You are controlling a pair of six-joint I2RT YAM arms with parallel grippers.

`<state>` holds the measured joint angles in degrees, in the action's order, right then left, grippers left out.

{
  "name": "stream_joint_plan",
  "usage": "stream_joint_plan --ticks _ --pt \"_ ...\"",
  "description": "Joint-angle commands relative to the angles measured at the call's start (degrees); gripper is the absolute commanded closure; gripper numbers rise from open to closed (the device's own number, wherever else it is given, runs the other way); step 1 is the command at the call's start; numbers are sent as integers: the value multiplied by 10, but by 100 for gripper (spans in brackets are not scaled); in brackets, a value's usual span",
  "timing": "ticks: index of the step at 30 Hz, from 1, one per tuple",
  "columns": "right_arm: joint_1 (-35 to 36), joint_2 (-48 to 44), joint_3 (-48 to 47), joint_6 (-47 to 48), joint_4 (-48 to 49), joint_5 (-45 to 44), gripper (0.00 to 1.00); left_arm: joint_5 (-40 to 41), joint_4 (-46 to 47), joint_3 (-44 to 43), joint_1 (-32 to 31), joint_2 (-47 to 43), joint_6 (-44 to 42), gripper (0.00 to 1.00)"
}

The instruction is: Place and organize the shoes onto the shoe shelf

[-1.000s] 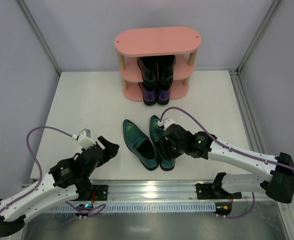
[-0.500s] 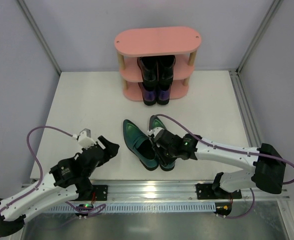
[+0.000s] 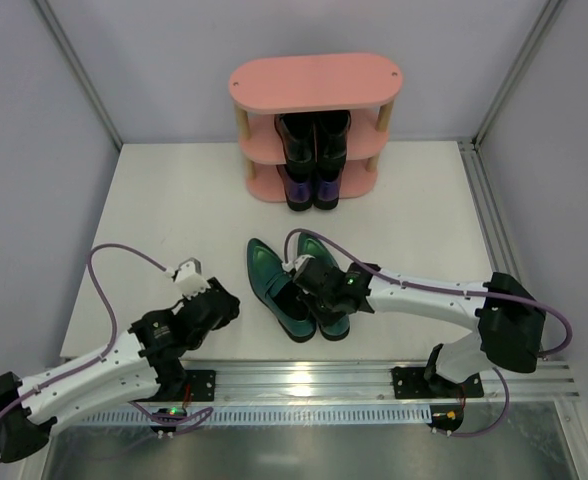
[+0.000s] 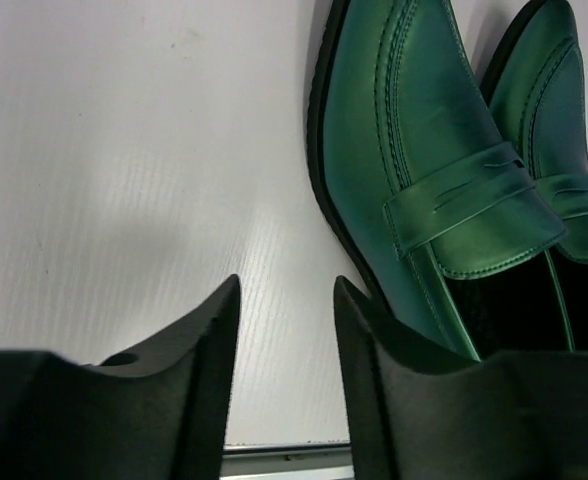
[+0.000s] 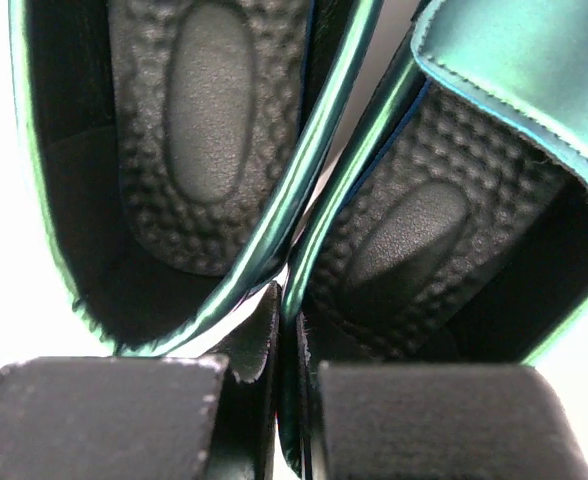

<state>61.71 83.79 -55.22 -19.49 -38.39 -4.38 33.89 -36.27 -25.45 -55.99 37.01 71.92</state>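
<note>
Two teal-green loafers lie side by side at the table's middle, toes towards the shelf. My right gripper [image 3: 316, 284] is shut on the inner side wall of the right teal loafer [image 5: 424, 230]; one finger is inside the shoe and the other is in the gap beside the left teal loafer [image 5: 199, 130]. My left gripper [image 4: 286, 290] is open and empty, low over the table just left of the left teal loafer [image 4: 414, 150]. The pink shoe shelf [image 3: 314, 80] stands at the back. It holds the black pair [image 3: 314, 135] on its middle tier and the purple pair [image 3: 311, 188] on the bottom one.
A metal rail [image 3: 304, 385] runs along the near table edge. Grey walls with metal posts close in the left, right and back. Purple cables [image 3: 114, 255] loop off both arms. The shelf's top board is bare.
My right gripper moved left and down onto the teal pair and shut on the right shoe's inner wall. My left arm moved lower, still just left of the left teal shoe.
</note>
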Motion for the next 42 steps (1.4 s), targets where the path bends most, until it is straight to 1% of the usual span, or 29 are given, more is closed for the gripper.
stream_joint_plan --ticks 1,2,3,5,6,8,10,11,13,19,21,24,26,27,29,30,35,42 --pt "-17 16 -17 34 6 -92 96 34 41 6 12 -2 -5 62" --pt "-20 15 -18 37 4 -95 96 34 43 8 17 -4 -11 65" --pt "-22 13 -19 39 3 -98 96 34 44 13 21 -5 -13 73" --pt "-34 8 -18 42 2 -102 96 30 49 18 37 -7 -20 80" --pt "-38 4 -16 41 7 -100 96 29 59 25 43 -8 -25 88" --pt "-48 -3 -16 42 12 -91 96 17 73 34 66 -8 -30 99" --pt "-51 -4 -21 44 19 -92 96 4 109 48 81 -2 -42 100" --pt "-56 -3 -23 45 23 -85 96 -16 122 51 94 3 -47 100" --pt "-58 -1 -28 47 31 -72 96 -30 151 52 105 21 -58 100" --pt "-57 5 -31 37 74 23 96 -58 229 50 127 79 -81 100" --pt "-55 1 -31 30 89 55 96 -76 271 46 141 113 -92 100" --pt "-50 -9 -23 24 104 74 96 -94 323 37 160 173 -106 100" --pt "-49 -13 -23 22 111 82 96 -109 347 30 169 209 -113 100" --pt "-48 -14 -23 23 113 86 96 -118 377 24 174 246 -117 99" --pt "-42 -16 -23 22 119 93 96 -146 404 19 184 278 -118 100" --pt "-41 -16 -23 21 120 96 96 -154 416 16 184 309 -119 100" --pt "-29 -20 -16 10 136 121 96 -199 494 8 185 379 -109 100" --pt "9 -16 -18 -18 136 106 96 -240 558 -21 185 459 -95 100"
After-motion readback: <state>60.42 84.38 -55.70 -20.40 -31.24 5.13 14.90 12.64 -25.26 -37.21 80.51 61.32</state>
